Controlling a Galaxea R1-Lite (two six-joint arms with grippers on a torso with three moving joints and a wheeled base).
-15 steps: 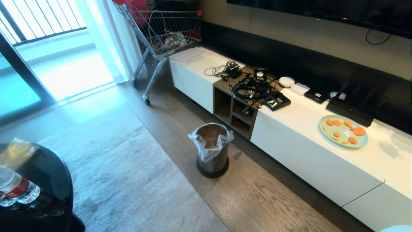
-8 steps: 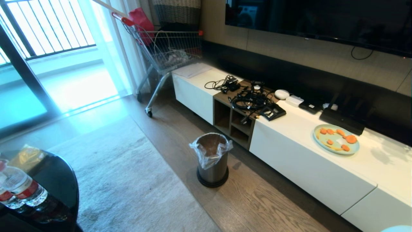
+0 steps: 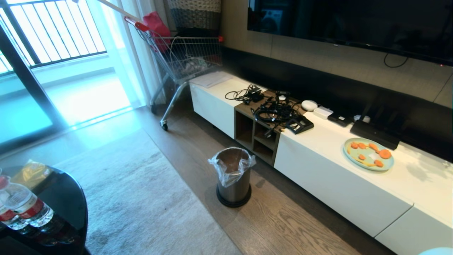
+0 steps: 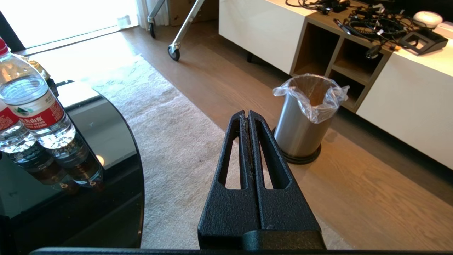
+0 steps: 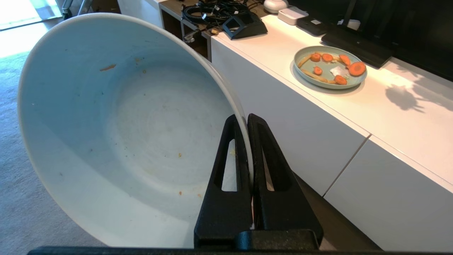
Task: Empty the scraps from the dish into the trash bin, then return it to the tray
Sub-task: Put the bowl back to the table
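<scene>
Jaws of the right gripper [image 5: 246, 118] are clamped on the rim of the dish [image 5: 116, 134], one finger inside the wall and one outside, so the white bowl hangs tilted with its mouth turned toward the wrist camera. Its inside holds only specks and a faint orange smear; no scraps of any size are to be seen in it. The left gripper [image 4: 246, 115] has its two black fingers pressed flat together with nothing between them, and it touches nothing, hanging above the pale rug [image 4: 170, 141]. Just beyond its tip in the left wrist view stands the trash bin [image 3: 233, 177], upright on the wooden floor in front of the low white cabinet [image 3: 336, 177], its clear liner draped over the rim. On the cabinet top lies a pale-green plate [image 3: 368, 159] with orange slices, well apart from the bin. At the lower left edge of the head view is a round black table [image 3: 63, 205] with water bottles [image 3: 24, 209] on it. The tray is in none of the views. Against the head picture of a second ago the whole scene sits lower and more of the wall, screen and window rail shows: the camera has tipped upward, while bin, plate and cabinet keep their places relative to one another.
</scene>
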